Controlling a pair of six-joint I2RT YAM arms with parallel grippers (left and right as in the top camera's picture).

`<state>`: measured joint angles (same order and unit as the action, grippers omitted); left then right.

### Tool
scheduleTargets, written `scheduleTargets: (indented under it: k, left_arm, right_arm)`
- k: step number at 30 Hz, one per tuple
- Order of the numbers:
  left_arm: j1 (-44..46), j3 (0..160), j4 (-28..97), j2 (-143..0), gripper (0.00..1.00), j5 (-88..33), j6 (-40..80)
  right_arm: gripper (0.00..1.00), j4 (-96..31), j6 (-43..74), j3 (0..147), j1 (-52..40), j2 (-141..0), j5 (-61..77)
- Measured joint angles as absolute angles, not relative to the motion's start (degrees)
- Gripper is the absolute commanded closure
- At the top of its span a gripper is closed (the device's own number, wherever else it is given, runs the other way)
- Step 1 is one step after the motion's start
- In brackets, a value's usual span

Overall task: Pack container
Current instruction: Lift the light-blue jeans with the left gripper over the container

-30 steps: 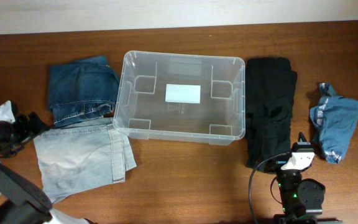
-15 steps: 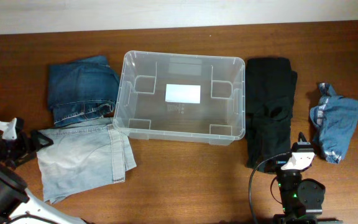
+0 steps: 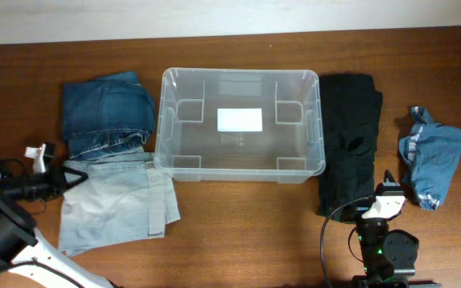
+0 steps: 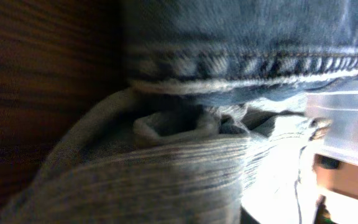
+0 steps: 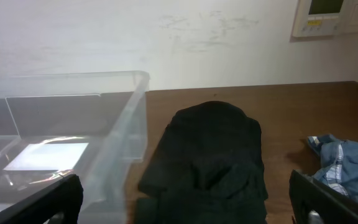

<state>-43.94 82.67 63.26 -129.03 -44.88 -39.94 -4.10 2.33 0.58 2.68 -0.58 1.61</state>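
Note:
The clear container [image 3: 238,74] stands mid-table with a white label on its bottom and nothing inside; its wall also shows in the right wrist view [image 5: 126,118]. Light denim jeans [image 3: 118,208] lie rumpled left of it. My left gripper [image 3: 77,176] lies low on the table, shut on their upper left corner. In the left wrist view their cloth [image 4: 166,174] fills the foreground and hides the fingers. My right gripper [image 5: 188,205] is open near the front edge with nothing between its fingers. It faces a folded black garment [image 5: 210,149].
Folded dark blue jeans [image 3: 106,112] lie behind the light pair, left of the container. The black garment [image 3: 346,136] lies right of the container. A crumpled light blue garment [image 3: 430,156] sits further right. The wall runs along the table's back edge.
My left gripper slid right onto the light jeans and closed on their corner. The jeans bunched up to the right. The container shifted slightly right. The right arm has not moved.

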Motion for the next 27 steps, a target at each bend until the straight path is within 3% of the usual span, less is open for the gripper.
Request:
scheduleTargets:
  k: [1,2,12,18,23,27]
  left_arm:
    - [-43.77,82.32,64.07,-129.54,0.99,-45.56,-39.81]
    - [-43.7,82.11,64.71,-129.82,0.99,-45.84,-40.01]
    - [-43.99,88.58,82.56,-130.93,0.99,-48.45,-40.01]
    - [-41.71,100.71,91.7,-120.42,0.99,-50.46,-40.07]
    - [-37.32,110.19,91.46,-110.17,1.0,-54.28,-38.26]
    - [-29.58,116.07,82.17,-102.52,0.99,-58.67,-30.02]
  right_arm:
    - [0.02,-4.1,2.33,0.58,2.68,-0.58,1.61]
    - [0.02,-4.1,2.37,0.58,2.68,-0.58,1.61]
    - [0.02,-4.1,2.33,0.58,2.68,-0.58,1.61]
    - [0.02,-4.1,2.35,0.58,2.68,-0.58,1.61]
    - [0.02,-4.1,2.31,0.58,2.68,-0.58,1.61]
    - [0.02,-4.1,2.35,0.58,2.68,-0.58,1.61]
